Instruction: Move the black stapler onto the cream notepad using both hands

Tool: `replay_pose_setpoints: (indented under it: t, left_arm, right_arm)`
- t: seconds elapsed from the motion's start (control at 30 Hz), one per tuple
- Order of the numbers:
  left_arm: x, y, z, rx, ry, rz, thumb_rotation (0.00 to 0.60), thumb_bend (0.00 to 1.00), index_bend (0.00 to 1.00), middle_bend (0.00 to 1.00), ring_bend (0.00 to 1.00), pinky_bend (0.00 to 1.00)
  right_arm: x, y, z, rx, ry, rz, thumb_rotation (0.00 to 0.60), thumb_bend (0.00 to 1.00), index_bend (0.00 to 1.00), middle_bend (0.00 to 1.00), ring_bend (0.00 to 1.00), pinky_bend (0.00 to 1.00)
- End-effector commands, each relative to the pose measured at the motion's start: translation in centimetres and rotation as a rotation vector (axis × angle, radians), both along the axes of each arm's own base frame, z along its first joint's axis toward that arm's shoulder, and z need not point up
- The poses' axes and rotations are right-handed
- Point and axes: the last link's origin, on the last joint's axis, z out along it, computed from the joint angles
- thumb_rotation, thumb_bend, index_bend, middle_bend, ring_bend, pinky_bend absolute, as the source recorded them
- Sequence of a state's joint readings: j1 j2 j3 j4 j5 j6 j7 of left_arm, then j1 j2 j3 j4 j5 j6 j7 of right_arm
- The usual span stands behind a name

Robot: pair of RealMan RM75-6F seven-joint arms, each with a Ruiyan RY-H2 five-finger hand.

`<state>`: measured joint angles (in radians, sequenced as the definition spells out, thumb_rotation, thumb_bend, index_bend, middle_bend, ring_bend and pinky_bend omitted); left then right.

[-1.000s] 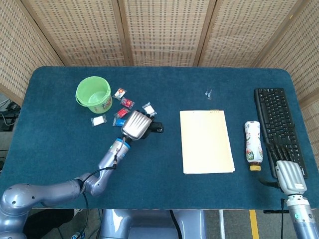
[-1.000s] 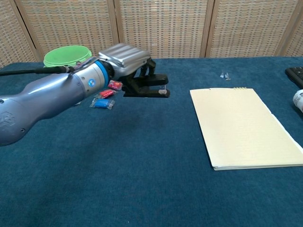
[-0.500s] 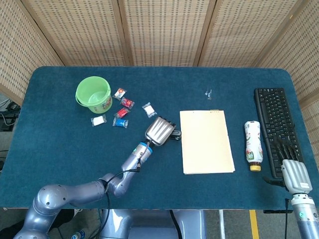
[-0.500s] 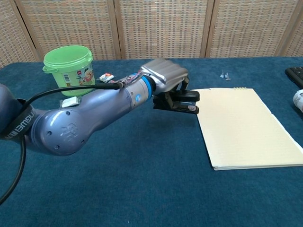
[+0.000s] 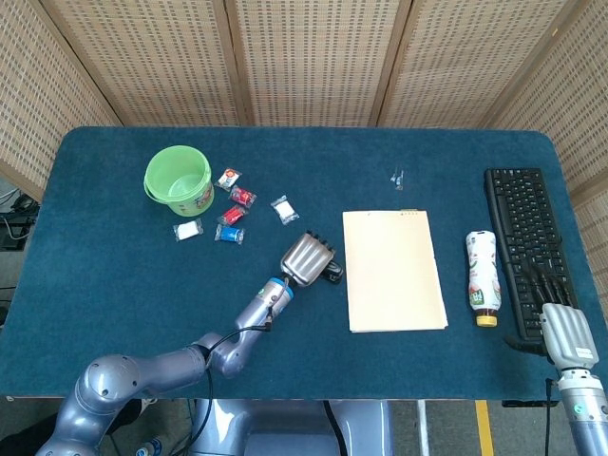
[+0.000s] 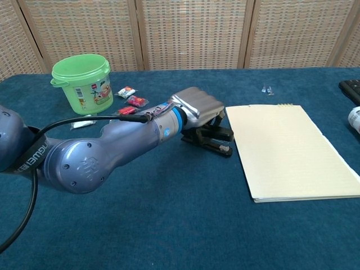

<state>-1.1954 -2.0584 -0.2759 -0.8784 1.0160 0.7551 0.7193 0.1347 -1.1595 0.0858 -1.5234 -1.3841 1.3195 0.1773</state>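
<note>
Black stapler (image 6: 211, 140) lies low at the tabletop (image 5: 142, 285), just beside the left edge of the cream notepad (image 5: 392, 271), its long axis pointing toward that notepad. The left hand (image 5: 306, 258) covers it from above with fingers opening around it (letting go, as I judge). The right hand (image 5: 567, 334) rests far off, near the keyboard (image 5: 527, 237); its grip I cannot tell.

Black stapler (image 6: 212, 141) — low on the cloth, just left of cream notepad (image 6: 289, 149), lying flat

Black stapler (image 6: 212, 142), cream notepad (image 5: 392, 271), silver left hand (image 6: 197, 104), green bucket (image 5: 179, 180), dark-blue tablecloth (image 5: 123, 275).
</note>
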Motion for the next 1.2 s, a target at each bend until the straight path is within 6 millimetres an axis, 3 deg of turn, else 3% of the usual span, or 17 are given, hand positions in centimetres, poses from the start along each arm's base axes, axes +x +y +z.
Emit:
replay_pose_setpoints:
  t: [0.03,0.23,0.47,0.63,0.77,0.83,1.2]
  left_arm:
    - [-0.3,0.0,0.1,-0.015,-0.014,0.022,0.6,0.34,0.4,0.21,0.21,0.24]
    - [-0.4,0.1,1.0,-0.012,-0.034,0.03,0.6,0.29,0.18,0.02,0.04,0.1]
    - [-0.7,0.1,2.3,-0.005,-0.071,0.044,0.6,0.27,0.08,0.0,0.0,0.01]
    - [-1.5,0.4,4.4,0.026,-0.113,0.06,0.6,0.18,0.0,0.0,0.0,0.0]
    - [-2.8,0.7,7.1,0.057,-0.157,0.095,0.6,0.17,0.0,0.0,0.0,0.0]
    - [-5.5,1.0,10.6,0.11,-0.204,0.159,0.6,0.17,0.0,0.0,0.0,0.0]
    - [-13.4,-1.7,20.0,0.233,-0.27,0.255,0.6,0.16,0.0,0.0,0.0,0.0]
  right_arm:
    - [0.0,0.0,0.2,-0.003,-0.005,-0.002,0.6,0.06,0.09,0.0,0.0,0.06]
    - [-0.1,0.0,0.4,-0.012,-0.004,-0.002,0.6,0.06,0.09,0.0,0.0,0.06]
    - [0.0,0.1,0.5,-0.016,-0.003,0.002,0.6,0.06,0.09,0.0,0.0,0.06]
    - [0.2,0.1,0.6,-0.022,-0.003,0.01,0.6,0.06,0.08,0.0,0.0,0.06]
    - [0.4,0.2,0.6,-0.023,-0.002,0.021,0.6,0.06,0.08,0.0,0.0,0.06]
    - [0.9,0.4,0.5,-0.02,0.001,0.039,0.6,0.06,0.08,0.0,0.0,0.06]
    - [2.1,1.0,0.1,-0.013,0.022,0.08,0.6,0.06,0.08,0.0,0.0,0.06]
